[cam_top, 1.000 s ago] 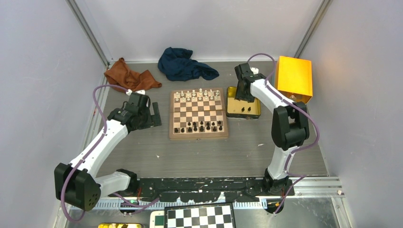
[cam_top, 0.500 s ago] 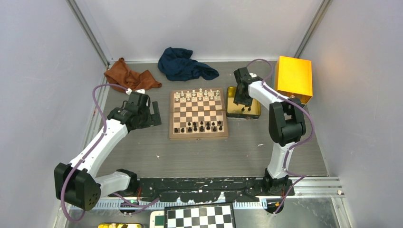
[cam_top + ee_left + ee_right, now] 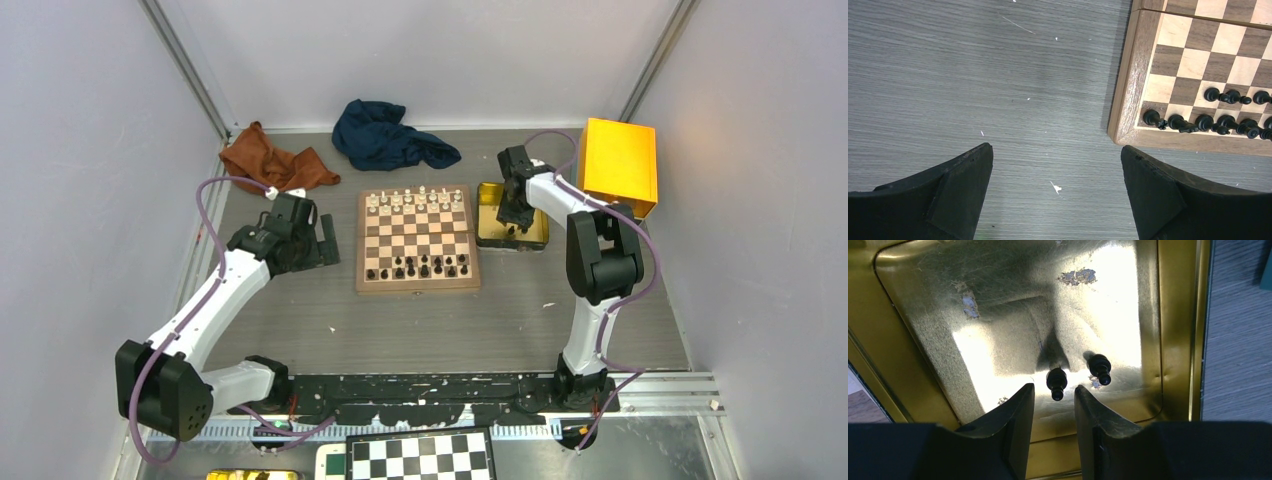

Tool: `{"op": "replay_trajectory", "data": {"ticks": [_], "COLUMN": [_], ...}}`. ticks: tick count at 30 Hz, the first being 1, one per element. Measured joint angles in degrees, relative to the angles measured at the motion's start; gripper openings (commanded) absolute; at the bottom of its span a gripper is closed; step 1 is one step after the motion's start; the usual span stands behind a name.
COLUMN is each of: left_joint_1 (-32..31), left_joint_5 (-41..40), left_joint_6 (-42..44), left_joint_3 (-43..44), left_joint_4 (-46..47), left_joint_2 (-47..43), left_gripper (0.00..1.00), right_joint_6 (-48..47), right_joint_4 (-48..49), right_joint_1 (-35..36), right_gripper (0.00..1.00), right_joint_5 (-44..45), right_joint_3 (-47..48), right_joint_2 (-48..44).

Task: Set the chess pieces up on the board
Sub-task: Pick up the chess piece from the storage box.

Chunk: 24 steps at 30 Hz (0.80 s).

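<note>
Finds the right gripper (image 3: 1053,391) narrowly parted over the gold tray (image 3: 998,300), one black piece (image 3: 1056,381) just ahead of the gap, a second piece (image 3: 1099,368) just past the right finger. Counts two pieces there, one board (image 3: 1128,75) ahead-right of the left gripper (image 3: 1057,152), spread wide, empty. Judges likely fault: narrow gap clipping the piece, knocking its neighbour.

The grey wood-grain tabletop (image 3: 420,330) is enclosed on three sides by plain pale walls (image 3: 430,50); metal struts (image 3: 185,70) are seen in the far corners; small white flecks (image 3: 1055,188) are scattered across the tabletop.
</note>
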Motion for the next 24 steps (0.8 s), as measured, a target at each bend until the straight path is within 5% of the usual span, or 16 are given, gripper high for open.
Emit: {"op": "replay_trajectory", "data": {"ticks": [9, 24], "left_joint_1": [0.00, 0.00], "left_joint_5": [0.00, 0.00], "left_joint_6": [0.00, 0.00], "left_joint_3": [0.00, 0.00], "left_joint_4": [-0.02, -0.02], "left_joint_2": [0.48, 0.48], "left_gripper": [1.00, 1.00], "right_joint_6": [0.00, -0.07], "right_joint_4": [0.63, 0.63], "right_joint_1": [-0.26, -0.37], "right_gripper": [0.32, 0.06], "right_joint_5": [-0.57, -0.57], "right_joint_3": [-0.35, -0.37], "right_joint_2": [0.48, 0.83]}}
